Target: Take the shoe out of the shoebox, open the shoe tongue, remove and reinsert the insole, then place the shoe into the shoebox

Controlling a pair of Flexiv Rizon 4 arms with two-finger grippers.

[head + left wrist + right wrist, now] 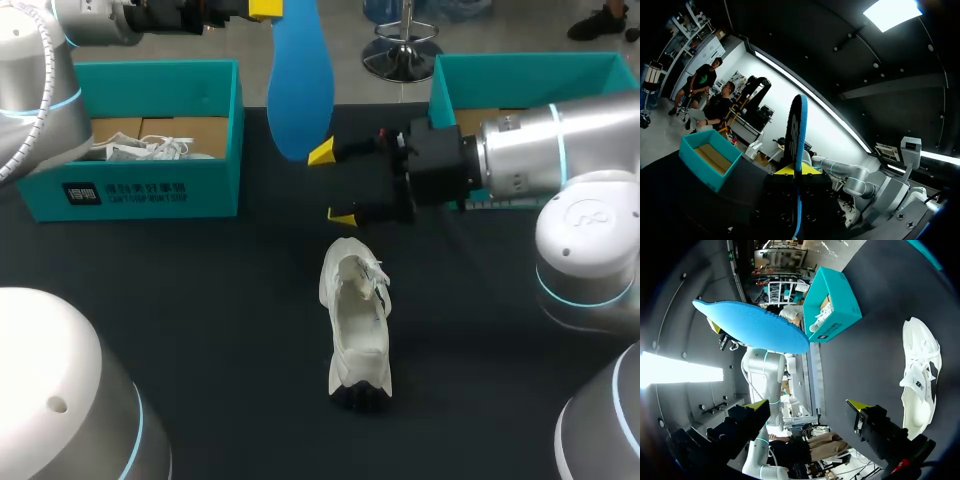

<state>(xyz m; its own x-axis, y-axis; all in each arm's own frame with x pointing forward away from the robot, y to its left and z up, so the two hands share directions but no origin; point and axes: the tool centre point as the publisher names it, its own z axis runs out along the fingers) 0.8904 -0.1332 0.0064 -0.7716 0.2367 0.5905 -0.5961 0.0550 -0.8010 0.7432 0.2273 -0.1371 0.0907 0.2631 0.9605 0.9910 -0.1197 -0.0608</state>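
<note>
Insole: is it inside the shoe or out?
Out: the left tool holds the blue insole up, apart from the white shoe.

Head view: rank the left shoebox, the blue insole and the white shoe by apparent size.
1. The left shoebox, clearly largest.
2-3. The white shoe and blue insole look about alike; the insole is held up nearer the camera, so I leave them unranked.

Dark table (220, 320), matte, possibly cloth-covered
</note>
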